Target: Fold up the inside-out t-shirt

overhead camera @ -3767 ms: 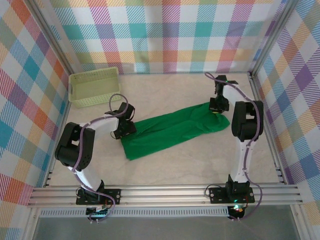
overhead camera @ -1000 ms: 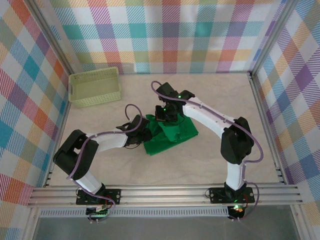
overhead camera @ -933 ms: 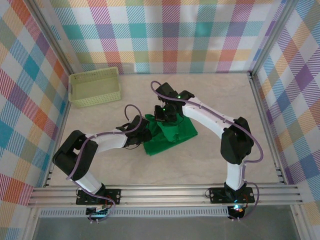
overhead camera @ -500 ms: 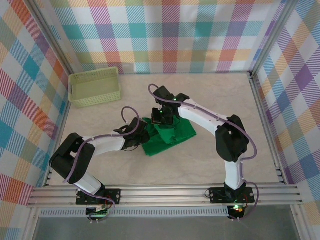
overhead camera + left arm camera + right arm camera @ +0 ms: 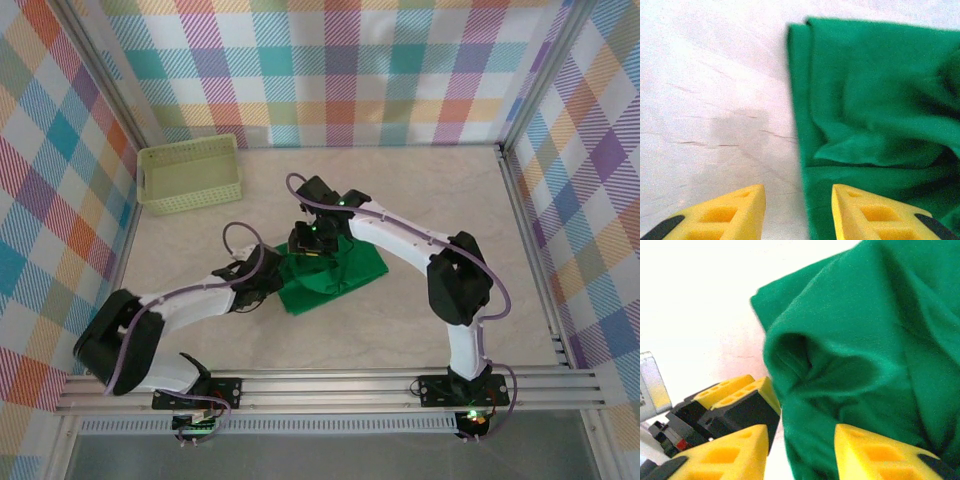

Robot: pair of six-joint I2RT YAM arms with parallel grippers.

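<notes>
Pastel plaid walls (image 5: 350, 70) around a pale tabletop (image 5: 430, 190)

Robot lab test cell: aluminium-profile frame (image 5: 330, 385), checked cloth walls (image 5: 340, 70), pale tabletop (image 5: 440, 185).

The shirt (image 5: 348, 278) is partly covered by the right gripper (image 5: 307, 245) in the top view and cut off at the right edge in both wrist views.

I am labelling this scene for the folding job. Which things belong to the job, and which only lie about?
Job: green t-shirt; left gripper; right gripper.
Lying about: yellow-green lattice basket, far left on the table.
</notes>
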